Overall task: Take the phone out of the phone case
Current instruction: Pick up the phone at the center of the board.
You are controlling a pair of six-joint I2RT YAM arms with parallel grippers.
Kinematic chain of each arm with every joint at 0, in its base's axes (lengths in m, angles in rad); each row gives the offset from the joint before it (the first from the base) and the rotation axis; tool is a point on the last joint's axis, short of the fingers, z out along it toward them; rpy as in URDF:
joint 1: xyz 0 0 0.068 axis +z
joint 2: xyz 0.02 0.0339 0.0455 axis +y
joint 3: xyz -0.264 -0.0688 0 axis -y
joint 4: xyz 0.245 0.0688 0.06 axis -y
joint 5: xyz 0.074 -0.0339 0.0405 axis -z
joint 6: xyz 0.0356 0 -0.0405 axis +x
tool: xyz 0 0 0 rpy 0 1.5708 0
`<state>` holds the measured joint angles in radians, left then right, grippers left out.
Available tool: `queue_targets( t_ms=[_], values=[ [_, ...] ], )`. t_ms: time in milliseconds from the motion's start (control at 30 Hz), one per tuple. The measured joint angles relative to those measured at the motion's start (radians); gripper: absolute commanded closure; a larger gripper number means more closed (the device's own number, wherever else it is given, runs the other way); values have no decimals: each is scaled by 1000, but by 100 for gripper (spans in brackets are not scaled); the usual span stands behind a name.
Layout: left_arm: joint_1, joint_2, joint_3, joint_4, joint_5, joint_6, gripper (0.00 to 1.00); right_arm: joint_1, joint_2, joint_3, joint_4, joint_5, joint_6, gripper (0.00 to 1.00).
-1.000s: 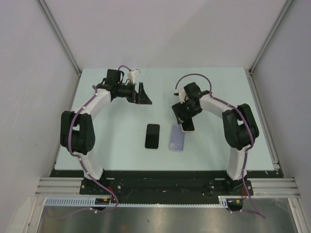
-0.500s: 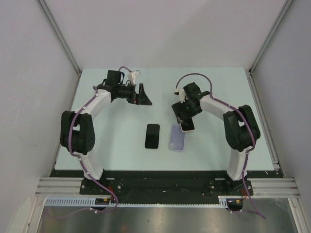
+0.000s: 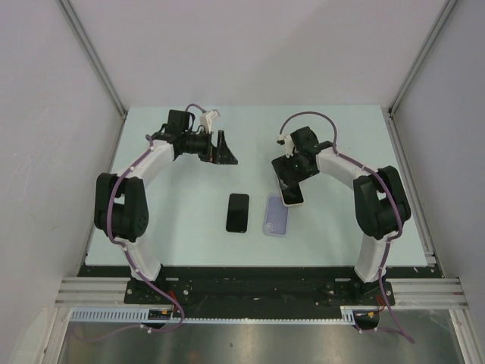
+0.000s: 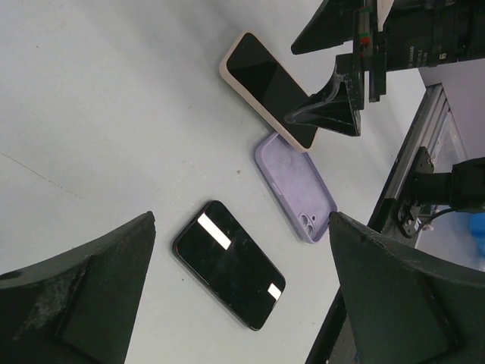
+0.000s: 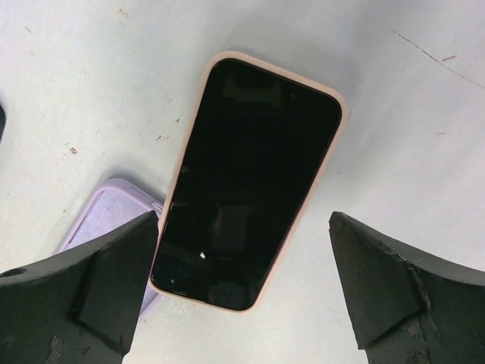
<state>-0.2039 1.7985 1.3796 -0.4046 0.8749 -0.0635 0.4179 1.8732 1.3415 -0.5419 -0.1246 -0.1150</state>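
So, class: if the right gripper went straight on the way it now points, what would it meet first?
The cased phone, lying screen-up on the table and framed between the open fingers of the right gripper. How far above it the gripper hangs is hard to judge.

The pink-cased phone (image 5: 246, 178) has a glossy glass face; lilac case (image 4: 294, 186) matt and rubbery
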Motion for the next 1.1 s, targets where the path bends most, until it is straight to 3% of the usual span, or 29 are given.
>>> queue_targets(
  t_ms=[467,1100],
  values=[
    [-2,0,0,0,0,-1,0,-12,11,-33,10,-74,68,0],
    [-2,0,0,1,-8,-1,0,18,48,-42,41,-8,116,1]
  ],
)
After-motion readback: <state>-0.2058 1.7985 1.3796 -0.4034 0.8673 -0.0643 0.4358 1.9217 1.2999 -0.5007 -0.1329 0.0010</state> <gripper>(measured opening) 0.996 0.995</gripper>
